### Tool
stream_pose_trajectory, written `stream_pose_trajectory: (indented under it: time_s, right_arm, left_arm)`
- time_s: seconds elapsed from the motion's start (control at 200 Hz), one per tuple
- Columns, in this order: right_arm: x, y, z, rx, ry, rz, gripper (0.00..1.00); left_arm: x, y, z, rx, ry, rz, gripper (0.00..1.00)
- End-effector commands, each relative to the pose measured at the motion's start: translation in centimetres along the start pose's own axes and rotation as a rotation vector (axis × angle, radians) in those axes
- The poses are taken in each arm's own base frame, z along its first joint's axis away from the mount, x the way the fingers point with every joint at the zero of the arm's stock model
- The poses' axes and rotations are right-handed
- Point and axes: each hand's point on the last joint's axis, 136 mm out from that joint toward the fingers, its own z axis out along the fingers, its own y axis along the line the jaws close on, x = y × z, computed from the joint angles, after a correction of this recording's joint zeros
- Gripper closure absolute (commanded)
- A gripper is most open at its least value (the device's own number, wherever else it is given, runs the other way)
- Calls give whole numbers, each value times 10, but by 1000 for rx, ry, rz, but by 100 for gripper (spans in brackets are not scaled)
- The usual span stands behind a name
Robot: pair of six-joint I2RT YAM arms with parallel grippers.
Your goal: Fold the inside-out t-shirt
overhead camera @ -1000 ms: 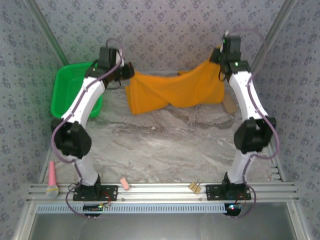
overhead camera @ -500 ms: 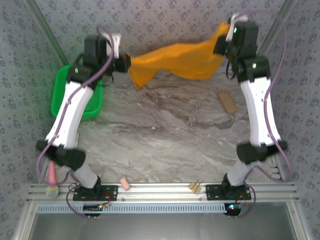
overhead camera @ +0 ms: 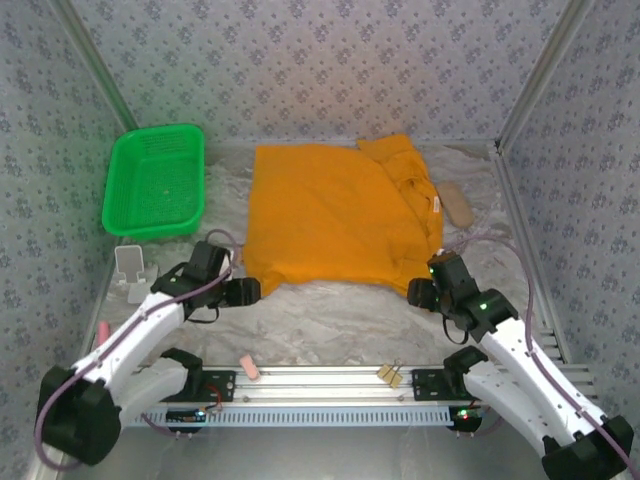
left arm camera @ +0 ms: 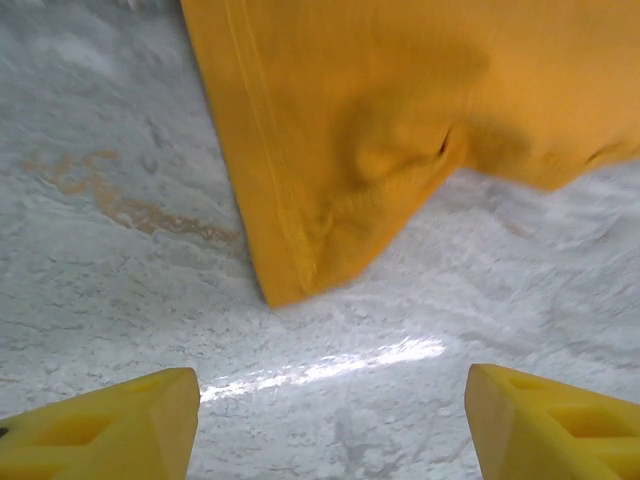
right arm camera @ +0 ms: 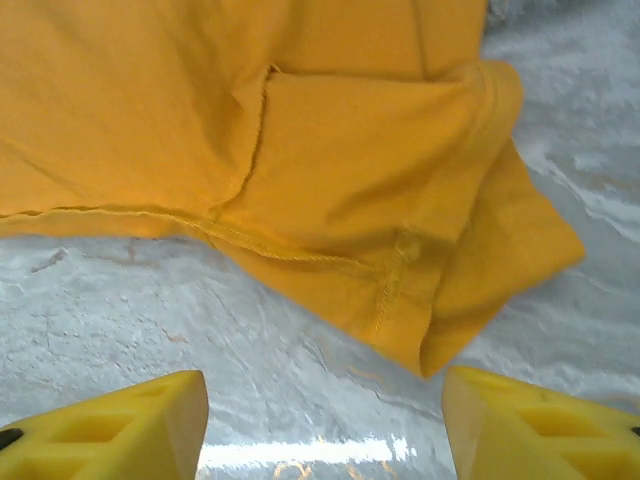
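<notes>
Judging the folding not yet begun, I see the inside-out t-shirt (overhead camera: pixel 330 215) spread mostly flat across the far surface (overhead camera: pixel 340 320), my left claw (overhead camera: pixel 252 290) and right claw (overhead camera: pixel 413 292) both wide and empty beside its near corners.

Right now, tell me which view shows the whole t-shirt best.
Top external: the t-shirt lies spread out, the whole garment visible. The left wrist view catches one hemmed corner; the right wrist view, a bunched seamed edge.
</notes>
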Motion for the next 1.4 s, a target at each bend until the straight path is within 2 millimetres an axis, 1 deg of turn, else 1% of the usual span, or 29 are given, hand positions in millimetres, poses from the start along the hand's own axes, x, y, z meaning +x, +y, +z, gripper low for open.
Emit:
stream_pose_trajectory:
  time_s: [0.0, 0.06, 0.11, 0.155, 0.18, 0.225, 0.265, 0.35, 0.435, 0.48, 0.49, 0.51, 0.55, 0.59, 0.68, 0.809, 0.834, 0.894, 0.959, 1.009, 1.049, 1.104, 1.139, 1.179, 1.214, 1.239, 1.284, 1.344, 1.399]
  right_arm:
    - [-18, -4, -11, 23, -4, 177, 33]
    - [-33, -4, -3, 28, 6, 224, 33]
    - [-44, -4, 9, 28, 21, 261, 33]
    - [-52, -10, 22, 46, 36, 283, 33]
    - [-56, -18, 30, 76, 38, 307, 34]
    - [-56, -29, 46, 115, 62, 337, 37]
    - [-55, -32, 57, 119, 82, 347, 39]
    - [-38, -43, 74, 168, 166, 395, 42]
    - [-32, -40, 88, 128, 169, 415, 44]
    - [-29, -39, 92, 105, 177, 427, 52]
    - [-29, -40, 93, 103, 177, 430, 55]
    - [-26, -41, 94, 105, 188, 437, 65]
    - [-23, -43, 94, 108, 205, 448, 89]
    - [-22, -42, 92, 97, 210, 453, 100]
    - [-20, -34, 74, 90, 208, 470, 100]
    - [-9, -31, 29, 194, 188, 494, 100]
    - [-4, -31, 20, 224, 192, 505, 100]
    - [12, -22, 8, 244, 212, 512, 100]
    - [39, -9, 8, 236, 264, 518, 100]
    - [63, 7, 16, 200, 329, 517, 93]
    - [81, 24, 24, 148, 386, 482, 78]
    - [92, 30, 24, 156, 415, 470, 67]
    - [89, 34, 22, 150, 406, 447, 61]
    - [82, 31, 15, 176, 387, 427, 56]
    - [70, 29, 6, 184, 361, 397, 54]
    - [57, 27, 1, 188, 319, 375, 51]
    - [35, 23, -3, 195, 266, 356, 50]
    - [14, 17, 0, 188, 250, 336, 50]
    - [1, 7, 14, 182, 263, 358, 49]
  left_arm:
    - [-41, -20, -20, 53, -152, -68, 31]
    - [-50, -26, -19, 53, -145, -49, 31]
    - [-57, -27, -15, 36, -126, -38, 31]
    - [-62, -30, -9, 28, -97, -33, 31]
    - [-66, -33, -5, 30, -83, -25, 30]
    - [-72, -36, 3, 26, -59, -24, 30]
    - [-76, -38, 9, 21, -40, -23, 30]
    - [-85, -44, 21, 15, -23, 5, 30]
    - [-88, -42, 33, -17, 5, 21, 30]
    - [-88, -39, 38, -34, 20, 22, 30]
    - [-88, -39, 39, -36, 22, 22, 30]
    - [-87, -38, 42, -40, 29, 20, 30]
    - [-86, -38, 45, -38, 39, 17, 30]
    - [-84, -38, 49, -33, 49, 18, 30]
    - [-82, -37, 51, -32, 57, 20, 31]
    - [-80, -37, 48, -36, 63, 22, 31]
    - [-80, -38, 48, -32, 62, 22, 31]
    - [-80, -39, 45, -24, 61, 21, 31]
    - [-79, -41, 44, -19, 60, 22, 31]
    - [-78, -40, 43, -19, 62, 24, 31]
    - [-78, -40, 43, -21, 65, 25, 31]
    - [-76, -38, 43, -28, 71, 26, 30]
    - [-74, -36, 44, -39, 76, 25, 30]
    - [-73, -33, 44, -52, 76, 24, 29]
    - [-73, -31, 44, -60, 75, 23, 28]
    - [-72, -29, 45, -69, 75, 22, 27]
    - [-71, -24, 46, -91, 75, 17, 25]
    - [-70, -15, 49, -136, 77, 2, 23]
    - [-67, -8, 52, -176, 86, -8, 21]
